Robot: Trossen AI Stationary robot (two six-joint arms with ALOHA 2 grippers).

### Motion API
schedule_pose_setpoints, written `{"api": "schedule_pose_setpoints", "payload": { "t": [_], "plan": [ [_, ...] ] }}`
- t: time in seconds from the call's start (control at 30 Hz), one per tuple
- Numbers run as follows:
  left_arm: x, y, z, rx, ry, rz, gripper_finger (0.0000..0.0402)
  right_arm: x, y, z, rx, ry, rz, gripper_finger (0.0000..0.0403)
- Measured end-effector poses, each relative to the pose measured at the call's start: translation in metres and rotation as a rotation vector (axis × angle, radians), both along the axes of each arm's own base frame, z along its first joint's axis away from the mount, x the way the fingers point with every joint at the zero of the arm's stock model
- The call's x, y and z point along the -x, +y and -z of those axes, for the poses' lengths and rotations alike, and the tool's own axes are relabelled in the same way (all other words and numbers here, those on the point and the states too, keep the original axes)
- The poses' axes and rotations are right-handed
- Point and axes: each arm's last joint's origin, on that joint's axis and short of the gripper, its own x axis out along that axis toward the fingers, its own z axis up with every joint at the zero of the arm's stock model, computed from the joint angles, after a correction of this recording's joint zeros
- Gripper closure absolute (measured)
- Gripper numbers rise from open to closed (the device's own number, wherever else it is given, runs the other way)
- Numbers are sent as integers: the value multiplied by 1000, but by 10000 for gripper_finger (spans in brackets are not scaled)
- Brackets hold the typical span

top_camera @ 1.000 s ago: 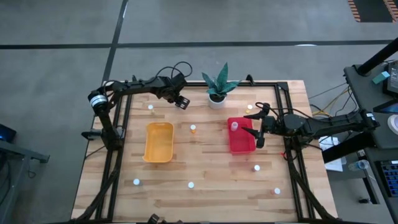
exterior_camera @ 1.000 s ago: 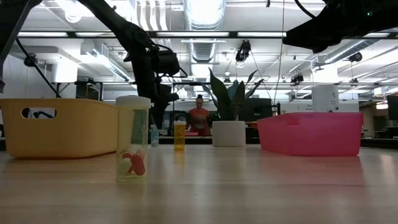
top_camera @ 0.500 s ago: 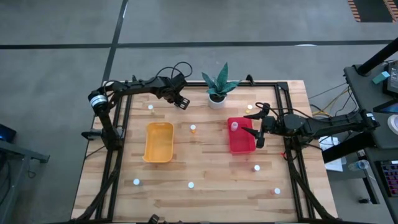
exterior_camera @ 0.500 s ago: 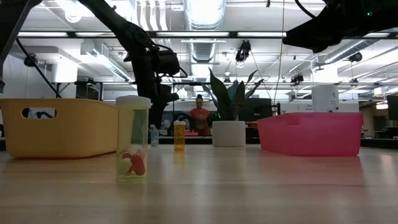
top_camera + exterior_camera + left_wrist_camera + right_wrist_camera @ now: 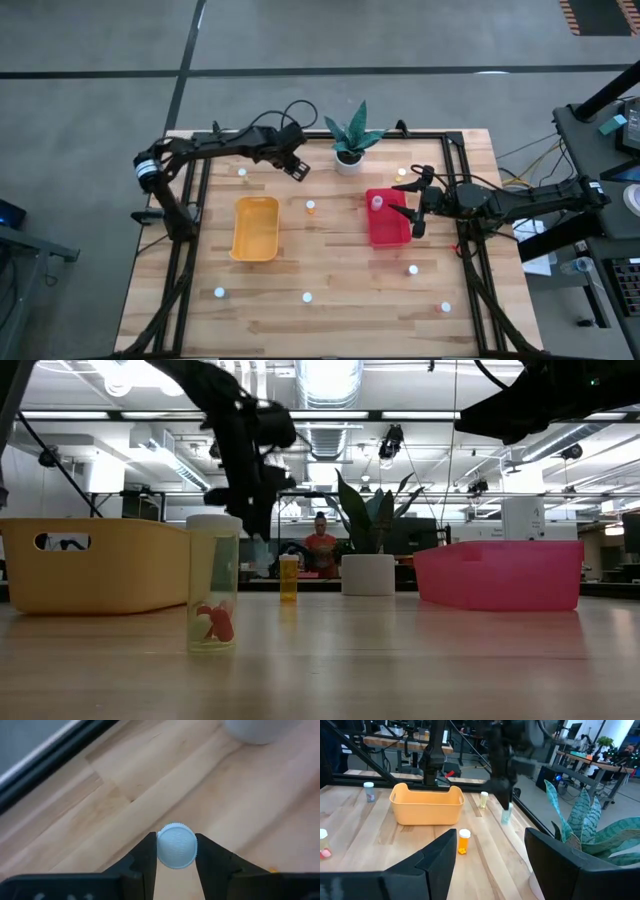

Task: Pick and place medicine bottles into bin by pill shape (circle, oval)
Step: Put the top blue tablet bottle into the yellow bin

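So the left gripper (image 5: 175, 851) has a medicine bottle (image 5: 176, 845) pinched between its jaws right now; from the wrist view you can see the ribbed white cap sitting snug in the middle, with one finger (image 5: 145, 855) pressed on each side. It looks lifted clear of the worktop (image 5: 330, 270), hanging near the plant pot (image 5: 348, 158) end. So I'd say we're in the carry part of the job: bottle picked, not yet dropped off. The yellow bin (image 5: 255, 228) sits off to one side of those jaws, the red bin (image 5: 388, 217) farther away on the other side, and an orange-tinted bottle (image 5: 310, 207) stands on the worktop between the two. The next move is swinging over whichever bin matches the pill shape, and honestly I can't tell the shape from here since only the cap shows. Then get the jaws above the bin's rim before letting go. The right gripper (image 5: 417, 203) is parked over the edge of the red bin with its jaws spread open and nothing in them. There's already one bottle (image 5: 377, 202) in the red bin.
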Motion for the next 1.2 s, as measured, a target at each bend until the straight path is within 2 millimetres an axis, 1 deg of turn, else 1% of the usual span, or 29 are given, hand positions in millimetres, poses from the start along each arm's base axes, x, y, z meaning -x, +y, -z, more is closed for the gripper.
{"api": "schedule_pose_setpoints", "payload": {
  "t": [0.13, 0.27, 0.4, 0.53, 0.67, 0.73, 0.87, 0.97, 1.1, 1.2],
  "plan": [
    [1, -25, -27, -36, -30, 55, 310, 0, 0, 0, 0, 0, 0, 177],
    [4, -55, -53, -46, -85, 115, 310, 0, 0, 0, 0, 0, 0, 177],
    [13, -88, -72, -19, -117, 154, 311, 0, 0, 0, 0, 1, 0, 177],
    [25, -118, -86, 28, -125, 171, 311, 0, 0, 0, 0, 0, 0, 177],
    [39, -144, -91, 77, -75, 197, 311, 0, 0, 0, -6, 0, 1, 177],
    [48, -155, -93, 101, -29, 243, 311, 0, 0, 0, -7, 0, 1, 177],
    [69, -171, -92, 131, 102, 313, 310, 0, 0, 0, -10, -1, 1, 177],
    [78, -176, -89, 134, 157, 333, 309, 0, 0, 0, -12, -1, 1, 177],
    [80, -177, -85, 120, 161, 357, 309, 0, 0, 0, -13, -1, 1, 177],
    [81, -176, -77, 103, 190, 354, 309, 0, 0, 0, -14, -1, 1, 177]
  ]
}}
